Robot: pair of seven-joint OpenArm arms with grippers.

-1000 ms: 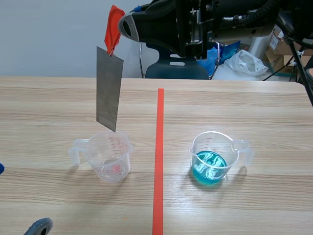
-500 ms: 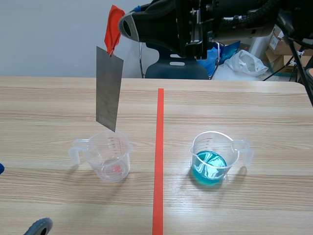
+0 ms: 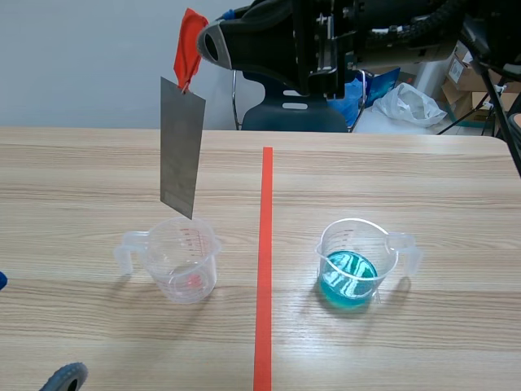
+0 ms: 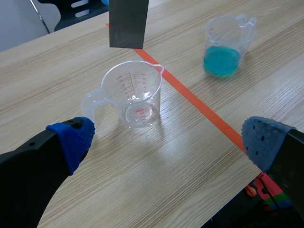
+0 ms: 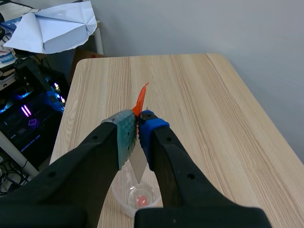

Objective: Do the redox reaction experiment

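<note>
The grey metal sheet (image 3: 181,148) hangs upright just above the empty clear cup (image 3: 181,259) at left, clamped at its orange-tabbed top by the right tool (image 5: 137,130), whose arm is raised across the top. The left tool (image 4: 168,140) gapes wide, holding nothing, near that cup. A cup of blue liquid (image 3: 352,265) stands right of the orange line (image 3: 264,244) on the tabletop (image 3: 423,179).

Nothing readable is coming through. The empty cup (image 4: 134,97) is showing red scale lines and tiny figures on its wall, but in every view they are appearing too small to make out. Behind the tabletop (image 3: 407,187), a box (image 3: 461,67) is showing a pale label, and its print is blurring beyond reading as well.
</note>
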